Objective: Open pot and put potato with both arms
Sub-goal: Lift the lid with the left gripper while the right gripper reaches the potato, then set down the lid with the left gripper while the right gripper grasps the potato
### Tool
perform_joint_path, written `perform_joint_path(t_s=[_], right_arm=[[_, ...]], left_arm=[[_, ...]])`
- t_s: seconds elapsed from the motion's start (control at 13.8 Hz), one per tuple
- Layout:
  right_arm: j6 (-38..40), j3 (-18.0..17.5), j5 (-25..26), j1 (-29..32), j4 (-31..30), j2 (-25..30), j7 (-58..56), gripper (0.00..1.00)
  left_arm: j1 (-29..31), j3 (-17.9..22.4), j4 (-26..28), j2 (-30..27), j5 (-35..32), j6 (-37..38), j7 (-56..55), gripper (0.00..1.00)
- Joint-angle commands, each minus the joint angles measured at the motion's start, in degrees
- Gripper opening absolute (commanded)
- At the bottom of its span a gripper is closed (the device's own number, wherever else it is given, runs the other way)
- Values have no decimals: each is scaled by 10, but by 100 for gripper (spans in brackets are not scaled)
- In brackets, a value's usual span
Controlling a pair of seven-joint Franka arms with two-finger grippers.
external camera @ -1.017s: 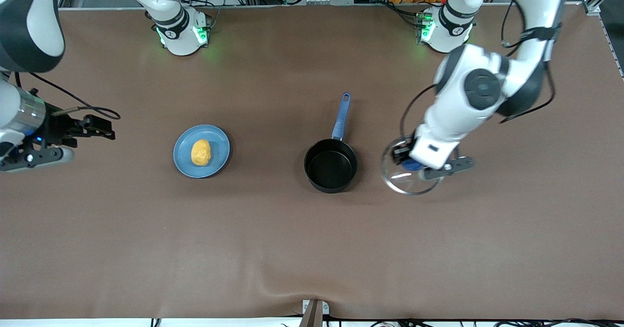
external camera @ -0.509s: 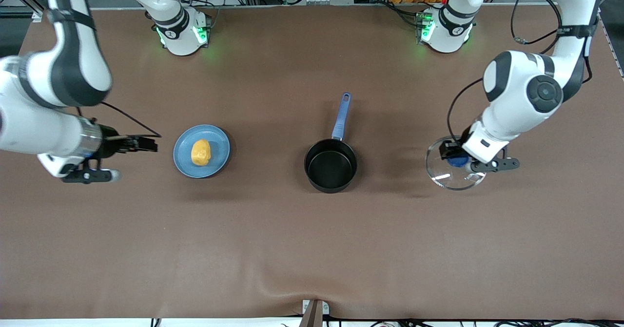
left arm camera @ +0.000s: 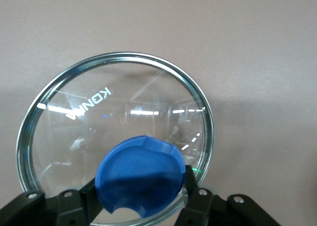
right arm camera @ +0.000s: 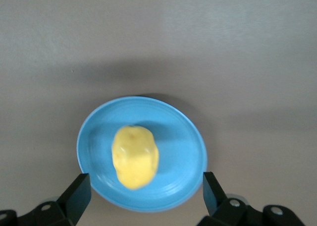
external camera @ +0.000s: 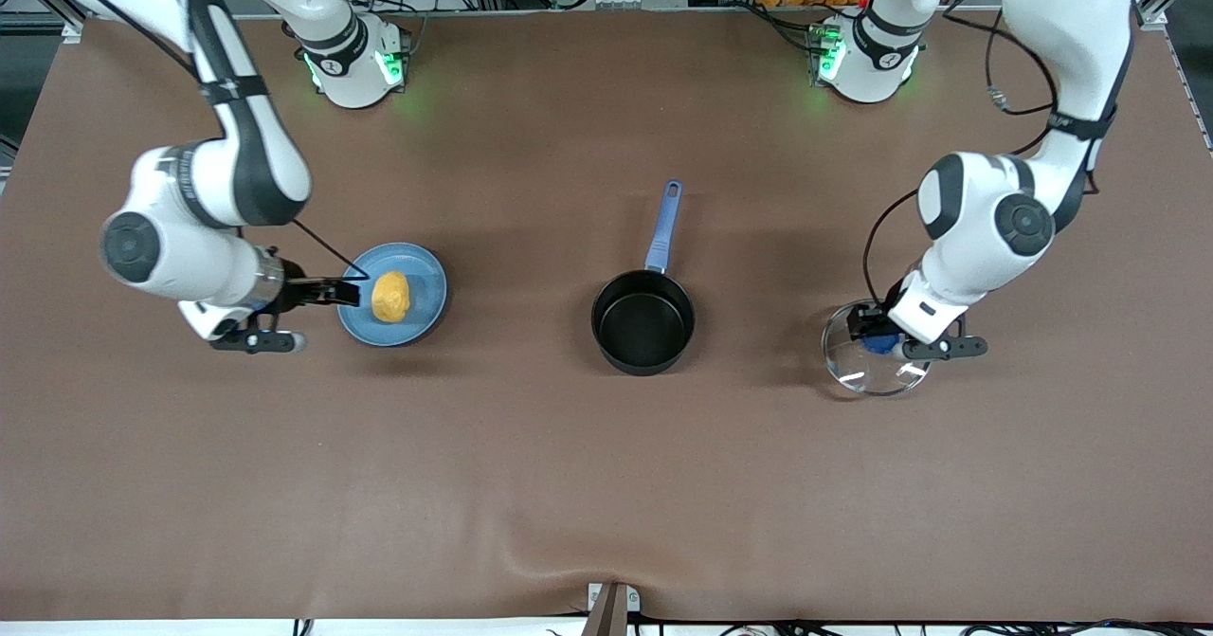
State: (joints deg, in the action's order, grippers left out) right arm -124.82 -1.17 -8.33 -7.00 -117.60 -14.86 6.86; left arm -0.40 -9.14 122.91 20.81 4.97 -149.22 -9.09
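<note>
Closing on the potato, my right gripper wide open at the blue plate, mid-table twd the right arm's end; looks firm, light, lumpy, so I'd pinch its narrow waist. Left gripper clamped on the lid knob; glass, fragile, lower gently beside the open pot.
</note>
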Motion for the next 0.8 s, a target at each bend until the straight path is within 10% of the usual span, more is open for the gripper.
perform_joint_path(t_s=[0.0,0.73], right_arm=[[-70,2,-6,-20,-45,-9,18,100],[-155,2,-6,-50,-90,-53,23,100]], left_arm=[[0,-3,-5,11,14,-17,10,50],[-4,-3,-4,24,13,-30,13,88]])
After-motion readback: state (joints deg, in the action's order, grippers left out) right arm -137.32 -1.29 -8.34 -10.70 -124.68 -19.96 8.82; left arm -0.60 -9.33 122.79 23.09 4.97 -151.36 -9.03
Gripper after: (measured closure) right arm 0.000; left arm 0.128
